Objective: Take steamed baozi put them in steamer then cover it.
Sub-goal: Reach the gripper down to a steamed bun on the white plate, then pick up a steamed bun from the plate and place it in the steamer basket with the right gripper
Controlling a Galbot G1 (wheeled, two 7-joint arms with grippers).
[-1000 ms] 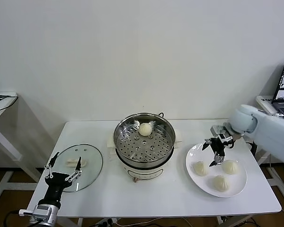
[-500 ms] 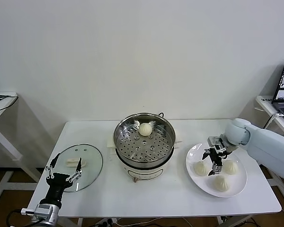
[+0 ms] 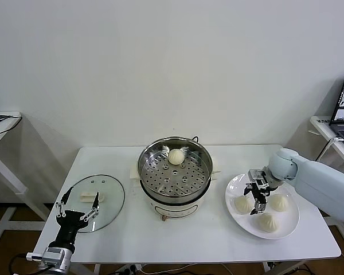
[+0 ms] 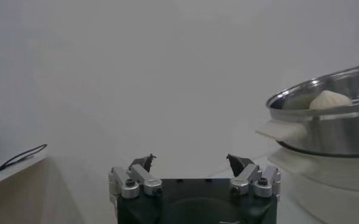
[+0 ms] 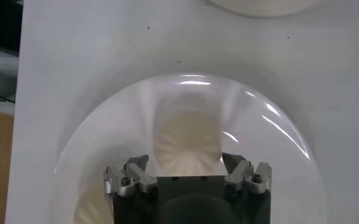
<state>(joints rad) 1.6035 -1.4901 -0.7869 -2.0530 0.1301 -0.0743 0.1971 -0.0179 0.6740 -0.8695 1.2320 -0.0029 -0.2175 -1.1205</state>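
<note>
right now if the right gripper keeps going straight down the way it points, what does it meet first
Most likely the baozi on the robot-left side of the white plate. The right gripper hangs over it, fingers open, and the right wrist view shows a bun centred between them. Depth is unclear, but nothing else lies between.

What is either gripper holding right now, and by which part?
Nothing is held. The right gripper is open, its fingers straddling a bun on the plate without closing. The left gripper is open near the glass lid.

bright, even light | plate (image 5: pixel 277 131) glare | wrist views perhaps soft
</note>
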